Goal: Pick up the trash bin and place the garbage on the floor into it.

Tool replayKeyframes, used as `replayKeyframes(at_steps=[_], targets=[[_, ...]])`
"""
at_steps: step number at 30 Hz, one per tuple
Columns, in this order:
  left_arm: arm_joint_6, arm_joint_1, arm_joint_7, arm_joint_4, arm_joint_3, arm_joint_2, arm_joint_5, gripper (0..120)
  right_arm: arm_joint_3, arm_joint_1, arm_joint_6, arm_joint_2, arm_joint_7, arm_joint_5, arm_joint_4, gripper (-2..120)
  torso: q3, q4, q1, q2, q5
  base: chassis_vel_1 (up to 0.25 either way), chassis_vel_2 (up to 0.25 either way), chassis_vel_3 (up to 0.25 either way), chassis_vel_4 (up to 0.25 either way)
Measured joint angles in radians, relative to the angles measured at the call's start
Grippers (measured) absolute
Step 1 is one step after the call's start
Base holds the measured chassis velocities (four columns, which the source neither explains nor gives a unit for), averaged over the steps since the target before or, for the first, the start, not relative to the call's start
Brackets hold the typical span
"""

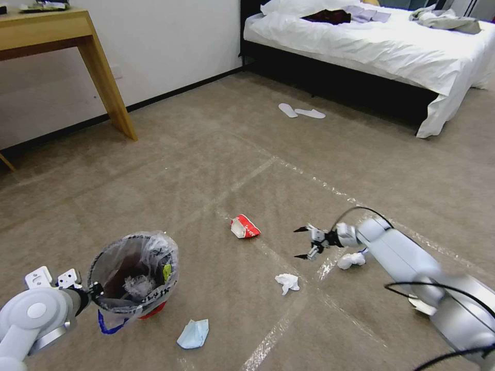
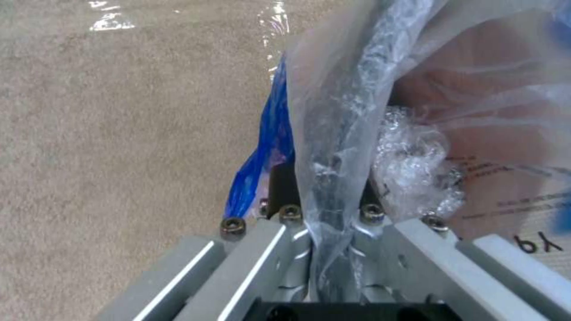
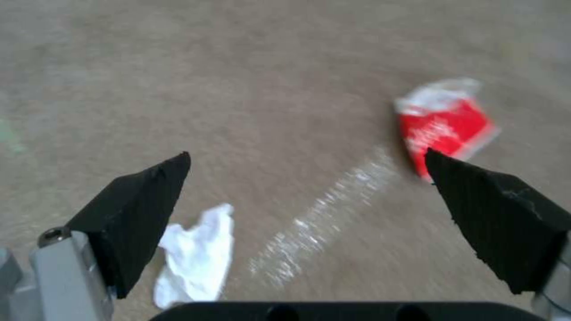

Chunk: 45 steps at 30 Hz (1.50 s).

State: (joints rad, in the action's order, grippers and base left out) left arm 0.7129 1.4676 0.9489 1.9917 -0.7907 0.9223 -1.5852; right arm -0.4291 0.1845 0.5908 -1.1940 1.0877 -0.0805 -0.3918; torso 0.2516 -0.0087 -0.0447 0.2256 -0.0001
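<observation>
The left hand (image 1: 95, 289) is clamped on the rim of the trash bin (image 1: 135, 273), its mouth tilted toward the right hand (image 1: 304, 242), which hovers spread wide over open floor (image 1: 206, 170), with a red-and-white carton (image 1: 245, 226) ahead and a crumpled tissue (image 1: 287, 282) beneath.

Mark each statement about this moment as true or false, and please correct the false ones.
1. The left gripper is shut on the rim of the trash bin. True.
2. The right gripper holds a tissue. False: it is open and empty.
3. The red-and-white carton lies inside the bin. False: it lies on the floor.
4. A light-blue face mask lies on the carpet near the bin. True.
5. White slippers lie near the bed. True.
</observation>
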Motion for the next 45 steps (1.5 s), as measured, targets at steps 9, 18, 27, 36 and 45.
replayKeyframes(at_steps=[9,18,27,36,45], targets=[[0.000,-0.005,0.000,0.004,-0.001,-0.003,-0.002,1,-0.071,-0.019,0.057,-0.063,-0.051,0.145,0.095,100,0.000,-0.0004,0.000,0.000,0.0002,0.000,0.000,0.000,0.000],[-0.001,-0.016,-0.002,0.004,0.007,-0.004,-0.002,1,-0.095,0.010,0.079,-0.029,-0.077,0.193,0.110,100,0.000,-0.0005,0.000,0.000,0.0002,0.000,0.000,0.000,0.000],[-0.001,-0.010,-0.003,0.011,0.002,-0.007,-0.004,1,-0.136,0.024,0.065,-0.066,-0.134,0.187,0.160,100,0.000,0.0002,0.000,0.000,0.0003,0.000,0.000,0.000,0.000],[-0.002,-0.014,-0.007,0.005,0.001,-0.013,-0.004,1,-0.181,0.064,0.027,-0.090,-0.259,0.188,0.213,100,0.000,-0.0002,0.000,0.000,0.0003,0.000,0.000,0.000,0.000],[-0.003,-0.017,-0.010,0.003,0.003,-0.013,-0.006,1,-0.204,0.077,0.016,-0.109,-0.291,0.163,0.244,100,0.000,-0.0001,0.000,0.000,0.0003,0.000,0.000,0.000,0.000]])
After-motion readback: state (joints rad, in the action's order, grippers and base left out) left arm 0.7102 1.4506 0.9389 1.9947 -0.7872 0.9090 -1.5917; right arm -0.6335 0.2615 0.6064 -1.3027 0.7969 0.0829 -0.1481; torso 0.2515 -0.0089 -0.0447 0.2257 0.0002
